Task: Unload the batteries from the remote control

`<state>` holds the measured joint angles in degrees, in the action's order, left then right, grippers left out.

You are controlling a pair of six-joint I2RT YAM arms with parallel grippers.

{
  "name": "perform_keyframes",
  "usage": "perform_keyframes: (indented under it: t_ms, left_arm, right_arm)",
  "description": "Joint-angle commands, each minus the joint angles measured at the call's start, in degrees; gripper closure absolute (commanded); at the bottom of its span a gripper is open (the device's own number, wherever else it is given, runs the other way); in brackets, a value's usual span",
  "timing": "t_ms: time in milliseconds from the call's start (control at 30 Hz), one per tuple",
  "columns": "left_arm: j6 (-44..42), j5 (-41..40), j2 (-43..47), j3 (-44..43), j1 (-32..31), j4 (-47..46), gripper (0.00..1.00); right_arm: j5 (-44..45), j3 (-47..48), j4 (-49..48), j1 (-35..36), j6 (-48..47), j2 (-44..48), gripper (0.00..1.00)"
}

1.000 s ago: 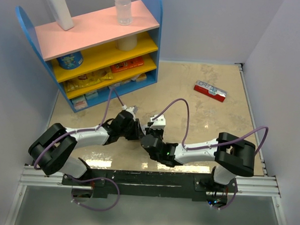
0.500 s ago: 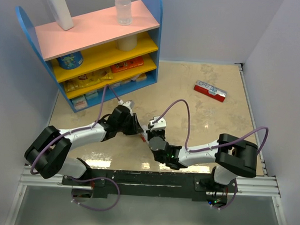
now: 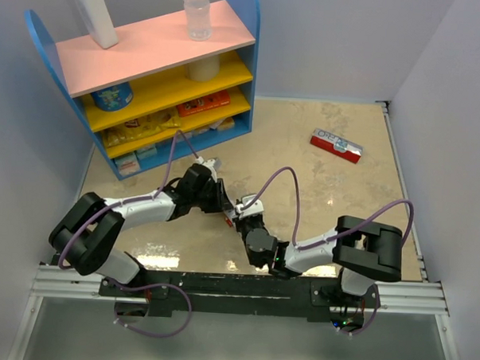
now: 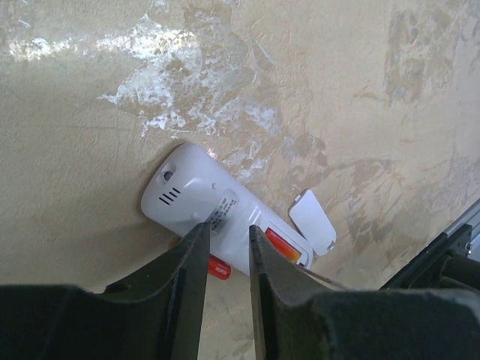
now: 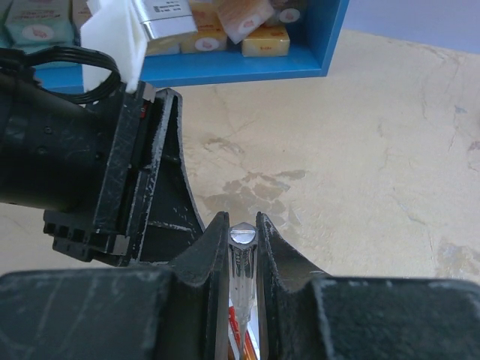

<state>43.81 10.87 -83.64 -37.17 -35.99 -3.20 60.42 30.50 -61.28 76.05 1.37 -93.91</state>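
A thin pointed metal tool is gripped upright in the closed right pincer (image 5: 241, 222). A battery (image 4: 283, 247) sits in the remote (image 4: 191, 191), mid-desk (image 3: 319, 191) toward the near edge, under the slightly parted left pincer (image 4: 225, 232). Next, the battery likely needs prying out

table (image 3: 319, 191), beige mottled top. blue shelf unit (image 3: 242, 37) at far left: clear bottle (image 3: 196, 15) and white container (image 3: 92, 10) on pink top board; snack packs on yellow shelves. red-and-white flat box (image 3: 335, 146) far right.
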Motion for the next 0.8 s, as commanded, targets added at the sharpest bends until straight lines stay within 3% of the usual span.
perform_keyframes:
  t_ms: [0,267,467,767]
  left_arm:
    - [-1.4,2.0,-1.5,-1.2,0.5,-3.3,0.68]
    - [-2.1,1.3,-4.6,-0.8,0.4,-3.2,0.7]
    - [-1.4,0.9,-6.8,0.3,0.5,-2.6,0.71]
    - [-0.9,0.8,-7.1,2.3,0.5,-3.2,0.72]
  right_arm:
    - [1.2,-1.2,-6.1,0.9,-5.7,-1.5,1.0]
    - [0.2,-1.3,-8.2,2.4,-8.1,-3.8,1.0]
    - [3.3,0.3,-13.1,6.5,-16.0,-10.2,1.0]
    - [9.7,5.1,-11.8,12.5,-26.7,-18.9,1.0]
